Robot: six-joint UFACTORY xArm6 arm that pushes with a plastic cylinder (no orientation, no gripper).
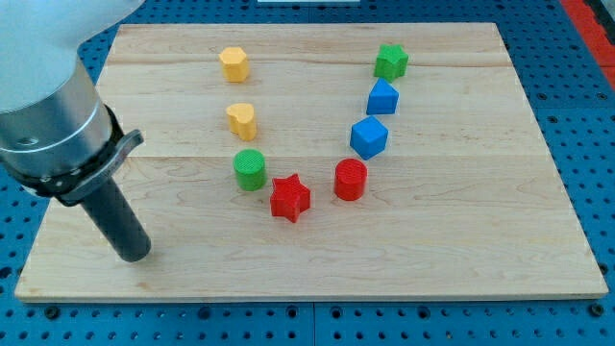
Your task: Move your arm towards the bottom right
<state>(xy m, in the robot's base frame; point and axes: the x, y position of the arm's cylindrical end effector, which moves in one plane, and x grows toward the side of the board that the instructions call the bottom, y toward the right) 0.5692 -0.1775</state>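
While my tip (134,256) sits near board (461,259) bottom-left edge, red star (289,198) well right; no gripper fitted.

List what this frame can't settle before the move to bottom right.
- Arm body: cut off by the view's top and left edges.
- My tip: whether it touches the board can't be judged from one view. It stands left of every block, nearest the green cylinder.
- Block far sides: hidden by the blocks themselves.

- The pale wooden board (480,240) looked smooth and matt, its grain visible.
- The red star-shaped plastic block (289,198) appeared ridged and matt.
- My tip (135,256) ended a dark, matt rod.
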